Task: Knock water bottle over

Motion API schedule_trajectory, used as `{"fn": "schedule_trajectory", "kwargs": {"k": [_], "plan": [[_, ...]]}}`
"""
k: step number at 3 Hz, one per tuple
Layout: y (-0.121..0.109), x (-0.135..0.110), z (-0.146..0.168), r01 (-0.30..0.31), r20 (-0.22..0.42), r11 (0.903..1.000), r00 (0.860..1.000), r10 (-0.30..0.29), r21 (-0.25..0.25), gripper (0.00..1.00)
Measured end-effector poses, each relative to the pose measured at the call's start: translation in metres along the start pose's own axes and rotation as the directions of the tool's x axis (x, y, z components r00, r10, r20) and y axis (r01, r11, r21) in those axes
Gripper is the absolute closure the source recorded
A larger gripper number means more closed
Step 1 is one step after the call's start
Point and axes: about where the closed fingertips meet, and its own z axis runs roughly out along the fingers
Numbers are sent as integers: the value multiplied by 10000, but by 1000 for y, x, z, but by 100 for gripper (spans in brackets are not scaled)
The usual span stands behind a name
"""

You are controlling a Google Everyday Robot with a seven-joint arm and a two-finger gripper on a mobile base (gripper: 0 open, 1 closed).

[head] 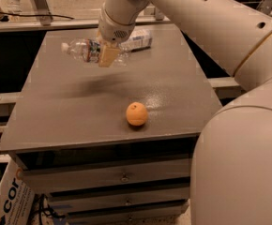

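The water bottle (83,50) is clear ribbed plastic with a white cap at its left end and a narrow coloured label band. It lies on its side in the air above the back left of the grey table (79,121), casting a shadow below. My gripper (107,54) comes down from the white arm and is shut on the bottle's middle, with a tan finger pad (108,56) in front of it.
A second bottle (138,39) with a large white-and-blue label lies on the table just behind the gripper. An orange (137,114) sits near the front edge. Drawers are below the tabletop. My arm's large white links fill the right side.
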Motion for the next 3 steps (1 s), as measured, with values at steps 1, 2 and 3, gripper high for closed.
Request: {"fn": "schedule_trajectory", "kwargs": {"k": [1, 2, 3], "plan": [[6, 5, 10, 325, -856, 9991, 9957, -347, -263, 100], [11, 11, 16, 532, -1470, 9976, 9874, -592, -442, 100], [17, 15, 21, 658, -1724, 9958, 9821, -761, -643, 100]]}}
